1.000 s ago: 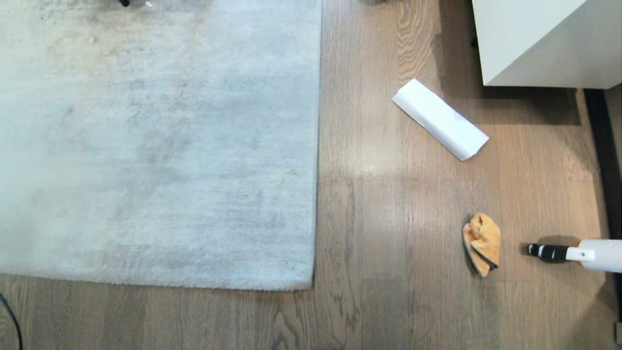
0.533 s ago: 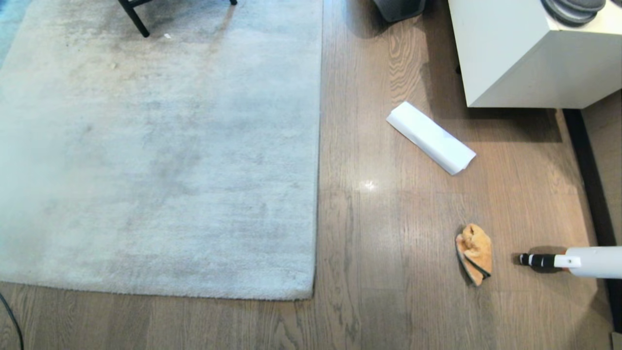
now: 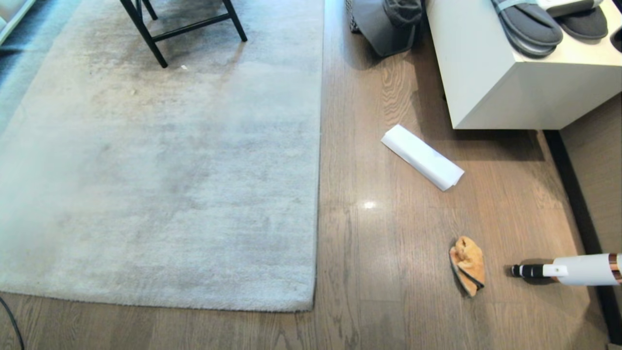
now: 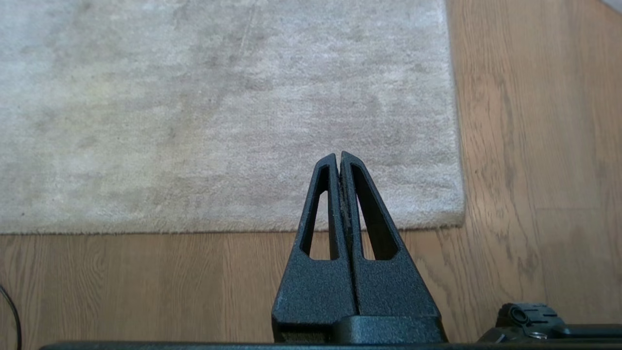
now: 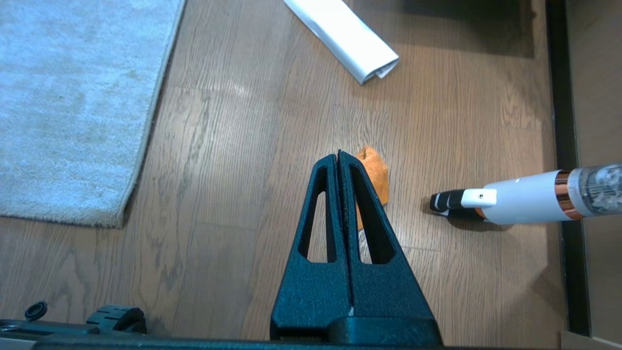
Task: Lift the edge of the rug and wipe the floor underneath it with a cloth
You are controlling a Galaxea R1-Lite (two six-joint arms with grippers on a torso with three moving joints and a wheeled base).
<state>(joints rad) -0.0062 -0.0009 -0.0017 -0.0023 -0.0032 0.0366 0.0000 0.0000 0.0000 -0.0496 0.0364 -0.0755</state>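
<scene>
black textured fingers of my right gripper [image 5: 339, 154] and left gripper [image 4: 338, 155] are pressed together, empty. orange fuzzy cloth [image 3: 467, 265] lies lower right, near a white vacuum wand [image 3: 568, 270]; reaching carelessly i might knock it. pale grey rug edge [image 3: 311, 304] lies flat.

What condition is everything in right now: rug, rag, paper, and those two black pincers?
rug edge: flat on the floor, unlifted.
cloth: crumpled, lying loose.
white paper: rolled, lying on its side.
left end effector: shut, empty.
right end effector: shut, empty.

No readable text or labels, as far as visible.
</scene>
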